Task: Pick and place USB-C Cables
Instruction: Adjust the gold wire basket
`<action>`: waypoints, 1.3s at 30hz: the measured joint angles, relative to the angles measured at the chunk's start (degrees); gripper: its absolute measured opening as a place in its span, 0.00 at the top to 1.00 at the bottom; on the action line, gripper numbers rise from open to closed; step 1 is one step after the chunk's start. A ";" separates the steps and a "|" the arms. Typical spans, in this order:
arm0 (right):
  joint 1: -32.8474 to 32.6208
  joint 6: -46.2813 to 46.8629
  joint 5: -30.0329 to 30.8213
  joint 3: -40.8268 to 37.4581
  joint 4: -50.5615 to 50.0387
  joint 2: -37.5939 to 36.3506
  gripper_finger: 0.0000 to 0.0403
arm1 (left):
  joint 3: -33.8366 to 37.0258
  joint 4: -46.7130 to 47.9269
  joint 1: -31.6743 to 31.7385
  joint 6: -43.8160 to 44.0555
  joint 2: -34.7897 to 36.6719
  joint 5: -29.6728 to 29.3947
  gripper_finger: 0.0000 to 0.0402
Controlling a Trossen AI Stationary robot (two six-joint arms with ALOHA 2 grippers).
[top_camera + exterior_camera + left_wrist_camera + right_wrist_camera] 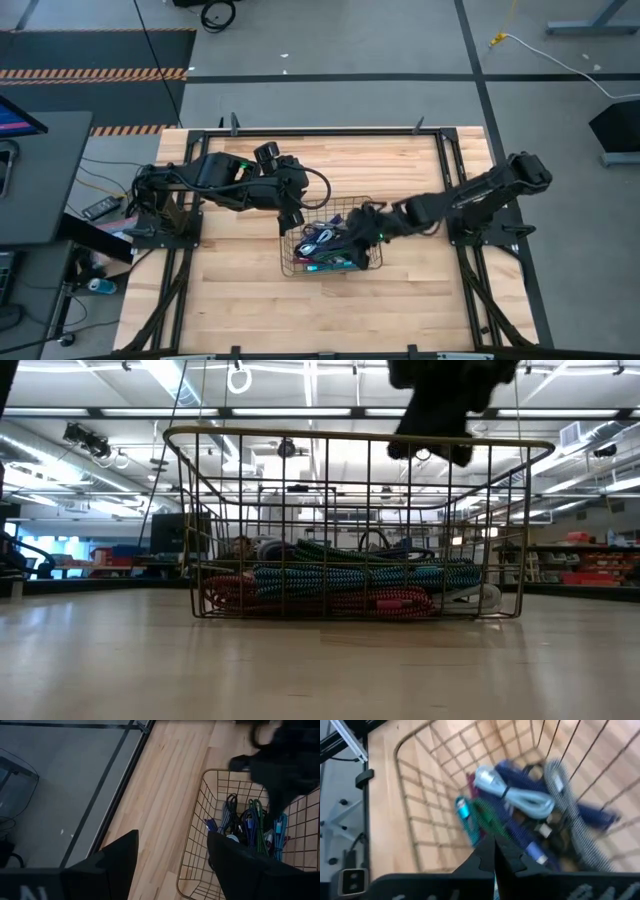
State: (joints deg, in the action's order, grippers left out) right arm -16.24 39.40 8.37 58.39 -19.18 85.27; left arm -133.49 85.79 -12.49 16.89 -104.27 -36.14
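Note:
Several bundled USB-C cables (325, 246) in teal, green, purple, maroon, black and silver-grey lie piled on the floor of a wire mesh basket (296, 266) at the table's middle. The low view shows the cables (340, 580) stacked low inside the basket (360, 438). My right gripper (366, 237) hangs over the basket's right half, above the rim (432, 452). In its wrist view it is shut (495, 849) with nothing seen between the fingers, and the cables (520, 795) lie below it. My left gripper (291, 218) is open (172, 841) high above the basket's back-left corner.
The basket stands on a bare wooden table (240, 300) with free room on its near side and to both sides. Black frame rails (300, 131) run along the table's edges. A monitor and loose cords sit off the table's left edge (30, 170).

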 joint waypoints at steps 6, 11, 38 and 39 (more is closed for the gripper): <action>8.23 -12.18 -4.74 0.00 3.80 0.00 1.00 | 0.00 -0.01 0.00 0.14 0.00 0.00 0.40; 12.96 -18.62 -8.08 0.00 3.74 0.00 1.00 | 0.00 -0.02 0.00 0.46 0.00 0.00 0.40; 19.70 -35.52 -12.65 0.04 8.12 9.55 1.00 | 0.00 -1.10 0.28 1.97 0.00 0.00 0.40; 19.90 -35.70 -12.32 0.02 9.30 9.55 1.00 | 0.00 -1.02 0.28 1.97 0.00 -0.02 0.40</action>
State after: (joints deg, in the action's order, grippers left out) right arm 3.66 3.70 -3.96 58.41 -9.88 94.83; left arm -133.49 84.77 -12.21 18.85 -104.27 -36.16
